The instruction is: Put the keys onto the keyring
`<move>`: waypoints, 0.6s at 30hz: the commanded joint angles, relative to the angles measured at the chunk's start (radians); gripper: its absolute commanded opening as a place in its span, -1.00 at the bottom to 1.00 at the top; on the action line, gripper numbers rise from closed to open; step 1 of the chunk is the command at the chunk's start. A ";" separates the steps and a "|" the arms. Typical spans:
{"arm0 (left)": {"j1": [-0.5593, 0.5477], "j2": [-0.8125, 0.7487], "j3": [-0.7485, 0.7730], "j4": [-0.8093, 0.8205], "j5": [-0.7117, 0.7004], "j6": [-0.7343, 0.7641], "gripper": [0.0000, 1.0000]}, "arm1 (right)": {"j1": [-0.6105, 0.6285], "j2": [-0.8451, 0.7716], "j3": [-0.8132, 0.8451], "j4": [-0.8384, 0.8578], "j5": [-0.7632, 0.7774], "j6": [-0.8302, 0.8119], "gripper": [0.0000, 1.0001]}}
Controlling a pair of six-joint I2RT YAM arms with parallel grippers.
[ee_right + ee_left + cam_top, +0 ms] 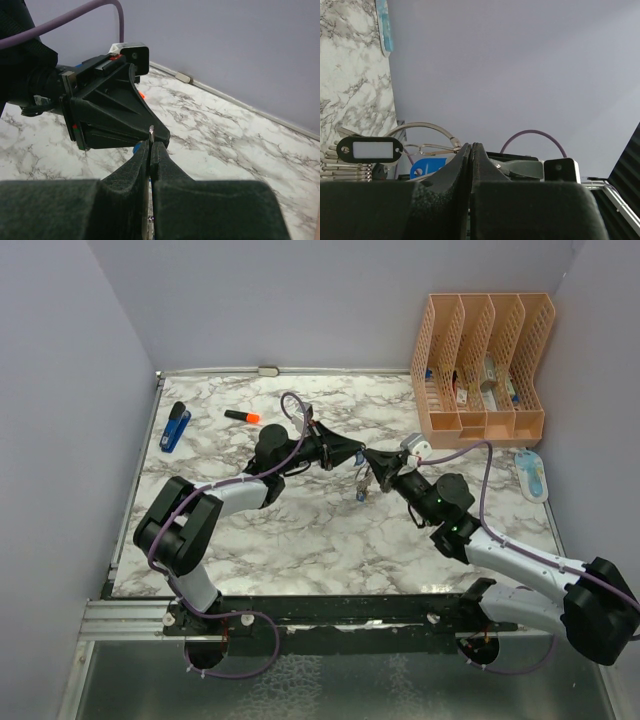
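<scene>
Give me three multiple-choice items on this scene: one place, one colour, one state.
1. Where is the stapler? A back left; B in the organizer; C between the arms.
2. The windowed tag on the keyring is: A red; B black; C green.
3. The left gripper is: A wide open; B shut; C out of view.
Answers: 1 A, it lies far left, towards the back; 2 B, a black rim surrounds the pale window; 3 B, its fingers meet.
</scene>
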 commanded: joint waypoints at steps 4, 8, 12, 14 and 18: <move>-0.008 0.004 -0.006 0.045 0.020 -0.015 -1.00 | 0.008 -0.026 0.001 0.067 -0.009 -0.029 -0.97; -0.009 0.004 -0.006 0.045 0.021 -0.019 -1.00 | 0.008 -0.037 -0.012 0.065 -0.009 -0.029 -0.98; -0.011 0.004 -0.004 0.052 0.022 -0.029 -1.00 | 0.008 -0.043 -0.023 0.068 -0.005 -0.027 -0.98; -0.011 0.004 -0.005 0.055 0.023 -0.036 -1.00 | 0.008 -0.047 -0.027 0.069 -0.008 -0.027 -0.97; -0.011 0.004 -0.007 0.068 0.025 -0.049 -1.00 | 0.008 -0.048 -0.034 0.068 -0.004 -0.028 -0.98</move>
